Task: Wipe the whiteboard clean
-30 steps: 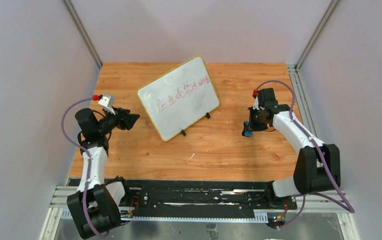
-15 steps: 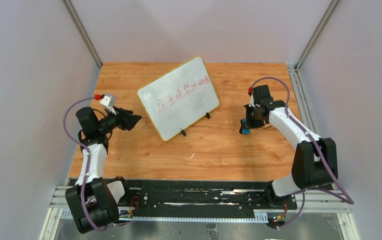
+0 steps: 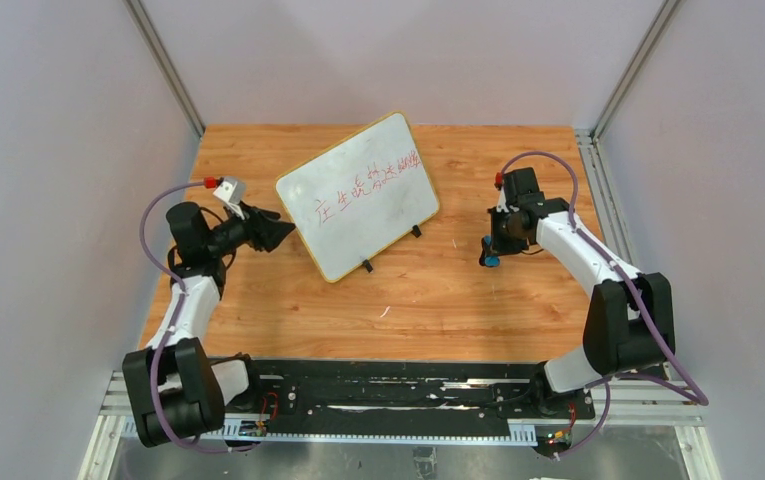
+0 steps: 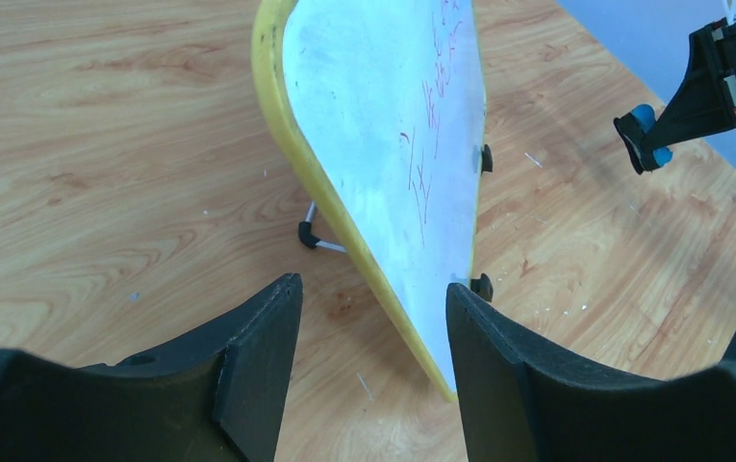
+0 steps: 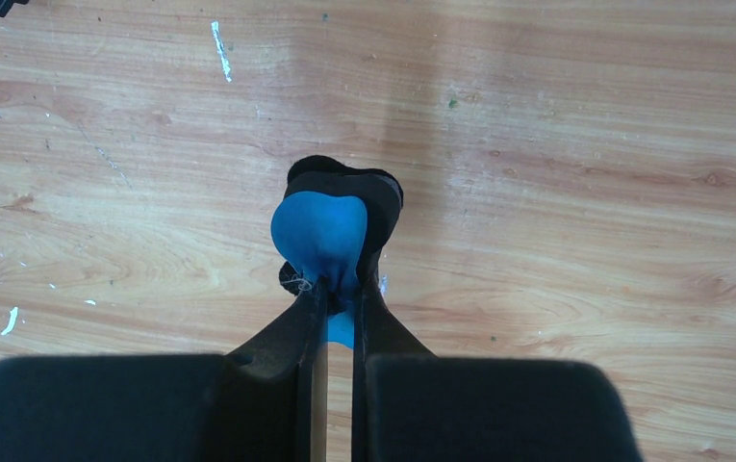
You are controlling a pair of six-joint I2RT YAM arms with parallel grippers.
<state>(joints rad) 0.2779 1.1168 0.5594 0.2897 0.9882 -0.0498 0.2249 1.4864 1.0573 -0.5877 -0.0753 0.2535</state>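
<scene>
The left pincer [image 4: 373, 284] is spread wide, and the whiteboard [image 3: 358, 195], propped at a tilt on the counter [image 3: 428, 300], has its yellow edge just ahead of the tips. Well apart, the right pincer [image 5: 340, 289] is pinching a blue eraser [image 5: 317, 236].

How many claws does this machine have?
2. The left claw is open at the whiteboard's left edge; the right claw is out to the board's right, pinching a blue eraser. Neither is hidden.

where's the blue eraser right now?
The blue eraser is pinched in the right gripper, right of the whiteboard in the top view, not touching it.
</scene>
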